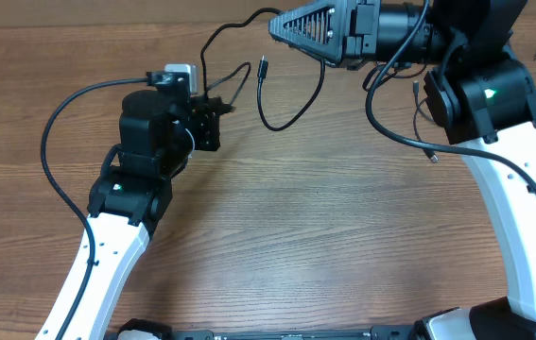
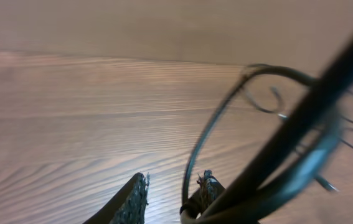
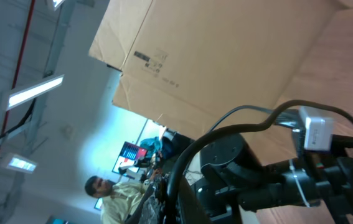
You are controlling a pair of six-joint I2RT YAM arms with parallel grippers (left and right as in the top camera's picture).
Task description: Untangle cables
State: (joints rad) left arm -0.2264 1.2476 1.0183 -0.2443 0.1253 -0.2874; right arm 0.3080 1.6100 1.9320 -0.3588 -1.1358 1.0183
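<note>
Thin black cables lie across the far part of the wooden table [image 1: 296, 217]. One cable [image 1: 234, 25] runs from my right gripper [image 1: 275, 28], which is raised, points left and is shut on it, down to my left gripper [image 1: 222, 109]. In the left wrist view that cable [image 2: 208, 127] passes between the fingers, close to the right fingertip [image 2: 208, 186], and a clear gap still shows. The same cable's free end hangs in a loop from my right gripper, its plug [image 1: 263, 66] in the air. More strands [image 1: 390, 127] lie under the right arm.
The left arm's thick black wire [image 1: 50, 142] arcs out to the left. A white block [image 1: 181, 74] sits on the left wrist. The right wrist view looks off the table at a cardboard box [image 3: 213, 56] and a person [image 3: 117, 196].
</note>
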